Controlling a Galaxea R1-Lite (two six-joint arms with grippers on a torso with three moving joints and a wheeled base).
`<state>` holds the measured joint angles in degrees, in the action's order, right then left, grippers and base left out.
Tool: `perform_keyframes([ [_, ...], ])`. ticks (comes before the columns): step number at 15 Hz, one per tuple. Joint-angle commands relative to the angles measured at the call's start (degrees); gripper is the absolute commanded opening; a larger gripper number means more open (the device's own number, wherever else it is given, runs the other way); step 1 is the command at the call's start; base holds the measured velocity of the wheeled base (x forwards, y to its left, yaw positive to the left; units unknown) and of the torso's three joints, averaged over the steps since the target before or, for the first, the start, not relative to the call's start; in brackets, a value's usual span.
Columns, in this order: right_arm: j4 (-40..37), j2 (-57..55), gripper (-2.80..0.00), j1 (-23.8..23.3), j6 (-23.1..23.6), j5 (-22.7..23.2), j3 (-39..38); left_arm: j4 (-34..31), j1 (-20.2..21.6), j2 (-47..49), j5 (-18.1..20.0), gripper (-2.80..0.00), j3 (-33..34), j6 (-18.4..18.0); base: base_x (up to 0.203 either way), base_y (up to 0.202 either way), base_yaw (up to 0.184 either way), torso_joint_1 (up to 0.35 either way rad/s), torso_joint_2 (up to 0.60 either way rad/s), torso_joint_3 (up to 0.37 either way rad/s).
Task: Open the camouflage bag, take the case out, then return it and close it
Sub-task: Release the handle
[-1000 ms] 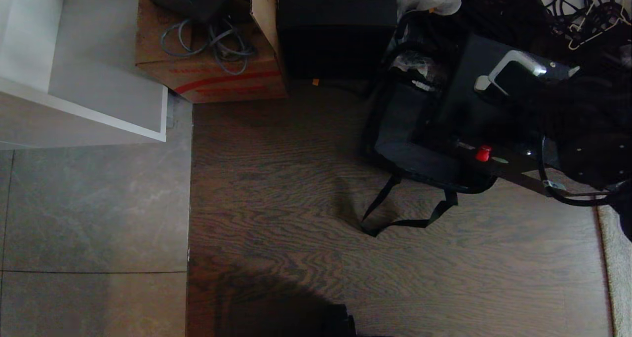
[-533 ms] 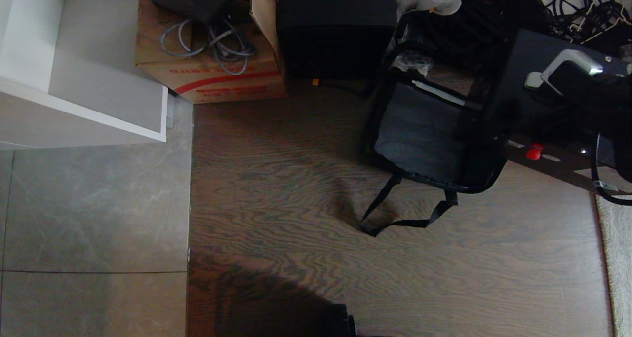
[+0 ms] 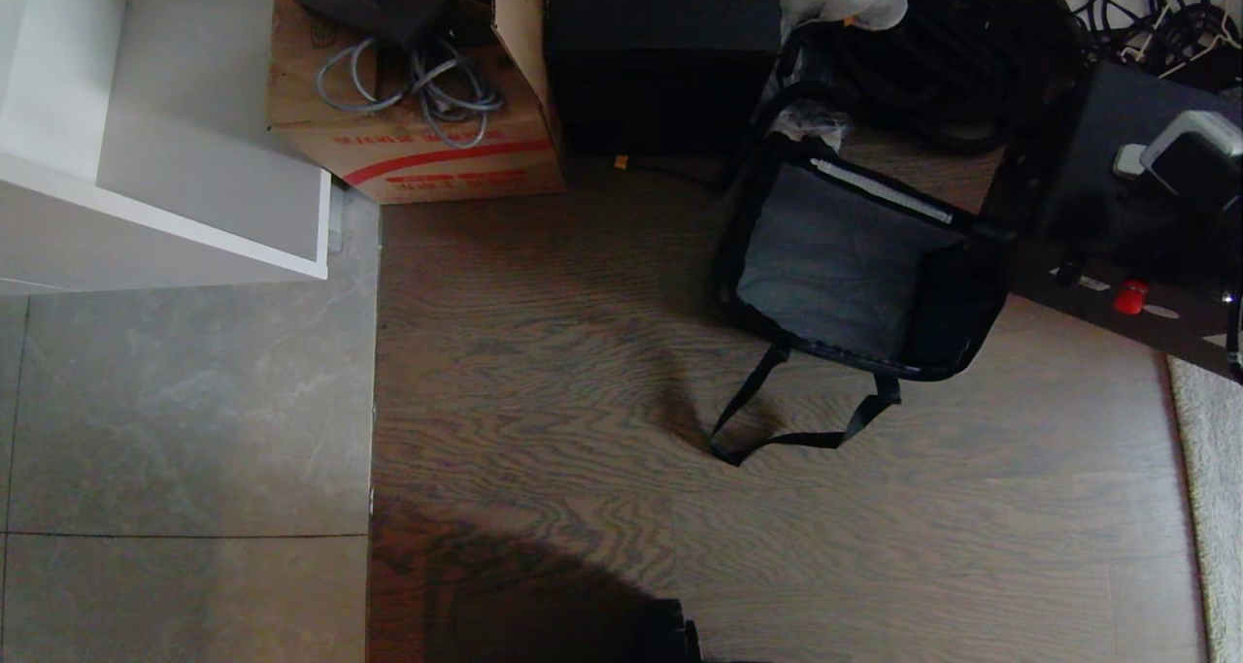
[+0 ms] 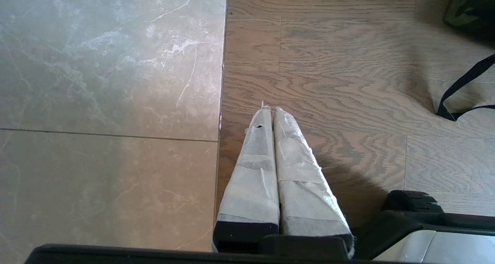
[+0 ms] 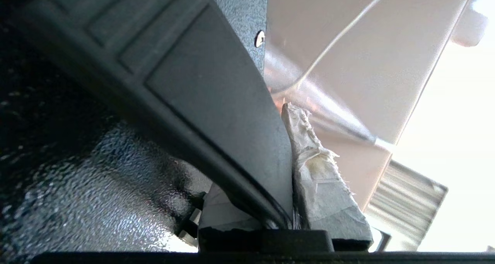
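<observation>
- Underneath it all, the floor [image 3: 874,546] is wood plank on the right and grey tile on the left, with a pale rug along its right edge.
- A white cabinet [image 3: 146,158] fills the far left corner.
- A cardboard box [image 3: 408,149] with grey cables sits at the far edge, touching a black box [image 3: 660,51] on its right.
- The bag [image 3: 855,265] lies open on the wood toward the far right, grey lining showing, its black strap [image 3: 787,430] trailing toward the near edge; a camouflage corner [image 4: 468,9] shows in the left wrist view.
- The case [image 3: 1136,207], black with a red spot and a silver handle, is out of the bag and just to its right, running off the floor's right edge, tilted.
- The right end effector [image 5: 286,140] is clamped on a thick black handle of the case [image 5: 216,101]; one taped finger [image 5: 313,167] presses against its side.
- The left end effector [image 4: 270,113] hangs over the tile-wood seam near the near edge, its taped fingers together, holding nothing.
</observation>
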<state>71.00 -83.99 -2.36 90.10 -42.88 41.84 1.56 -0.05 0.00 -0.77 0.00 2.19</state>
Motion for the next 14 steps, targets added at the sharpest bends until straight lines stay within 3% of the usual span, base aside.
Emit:
perform_keyframes([
  [1,0.72,-2.34,-2.8,-2.73,0.0,0.65,0.07,0.02,-0.04,0.0,-0.02,-2.8,0.44,0.0,0.0,0.0,0.0,0.0,0.0,0.0],
  [8,2.74,-11.68,-2.8,-9.71,-0.96,3.42,3.59,0.02,0.03,0.0,-0.02,-2.8,0.44,0.0,0.0,0.0,0.0,0.0,0.0,0.0],
  [14,1.67,-12.08,-2.8,-13.82,-1.81,4.38,5.08,0.02,0.04,0.0,-0.1,-2.8,0.44,0.0,0.0,0.0,0.0,0.0,0.0,0.0],
])
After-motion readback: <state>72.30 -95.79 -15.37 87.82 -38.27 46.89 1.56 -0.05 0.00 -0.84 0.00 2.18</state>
